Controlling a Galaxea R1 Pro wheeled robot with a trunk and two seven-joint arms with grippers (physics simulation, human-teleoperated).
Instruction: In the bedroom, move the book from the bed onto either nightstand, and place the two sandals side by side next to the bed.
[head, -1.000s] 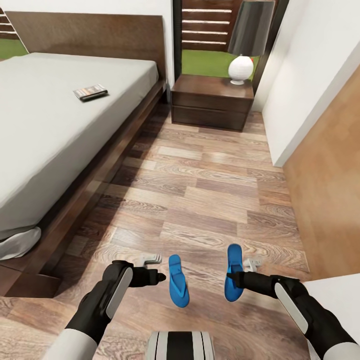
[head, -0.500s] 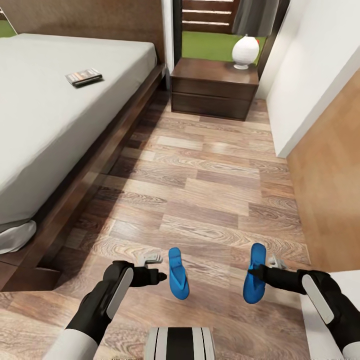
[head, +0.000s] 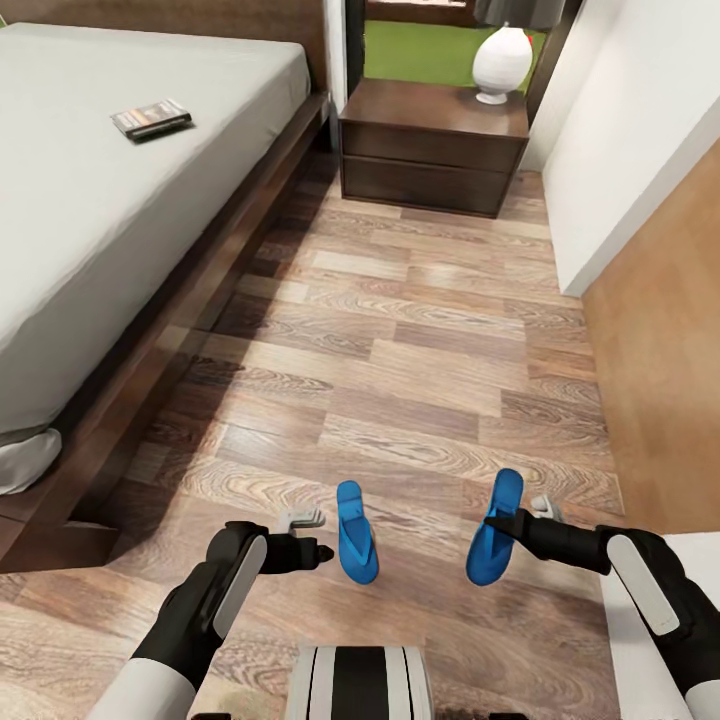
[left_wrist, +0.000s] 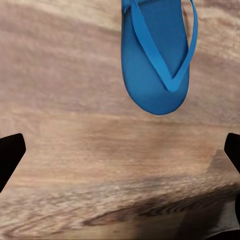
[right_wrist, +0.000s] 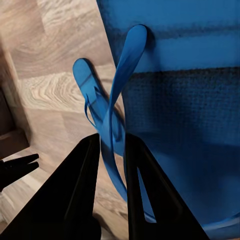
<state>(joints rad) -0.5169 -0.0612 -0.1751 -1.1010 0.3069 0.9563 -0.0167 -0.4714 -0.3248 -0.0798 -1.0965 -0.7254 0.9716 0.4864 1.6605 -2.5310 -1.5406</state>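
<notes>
The right gripper (head: 497, 525) is clamped on the strap of 1 sandal (head: 492, 528); the left gripper (head: 322, 552) is spread apart above the floor (head: 420, 330) beside the other sandal (head: 356, 532). The book (head: 151, 118) lies on the bed (head: 90, 200), so pairing the sandals and reaching the nightstand (head: 434, 148) both remain.

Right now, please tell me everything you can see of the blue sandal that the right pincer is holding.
The bright blue flat flip-flop sandal looks like smooth rubber or foam, with a thin Y-shaped strap of the same blue. The right pincer is shut on that strap, its two black fingers on either side. The sandal hangs tilted over the light wood plank floor, apart from the other blue sandal, which lies flat.
</notes>
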